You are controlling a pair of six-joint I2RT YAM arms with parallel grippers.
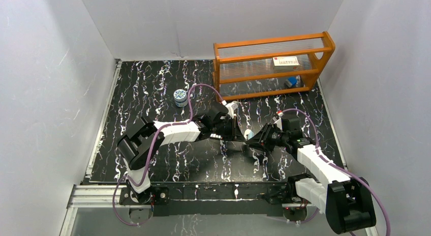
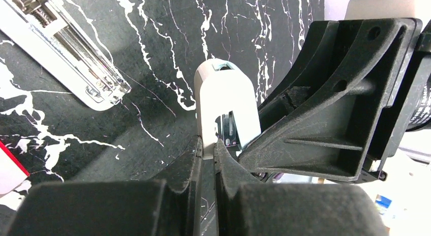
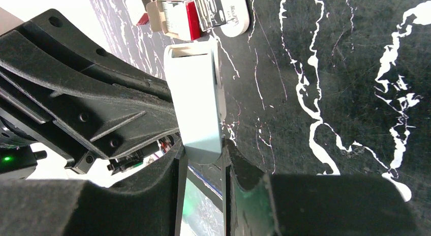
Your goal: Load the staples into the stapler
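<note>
Both grippers hold one short light-blue and beige piece [image 1: 248, 134] above the table middle. My left gripper [image 2: 208, 147] is shut on its thin beige wall [image 2: 223, 104]. My right gripper [image 3: 203, 152] is shut on its rounded light-blue end [image 3: 195, 104]. The two grippers face each other, left [image 1: 238, 131] and right [image 1: 255, 139]. The stapler [image 2: 66, 48] lies open on the table beyond, its silvery channel showing; its rounded end also shows in the right wrist view [image 3: 236, 17]. I cannot make out the staples as a separate block.
A red-and-white box [image 3: 178, 17] with an open flap lies beside the stapler's end. An orange rack [image 1: 325, 48] at the back right holds another small box [image 1: 285, 61] and a blue item [image 1: 290, 82]. A small patterned round object [image 1: 180, 97] stands left of centre.
</note>
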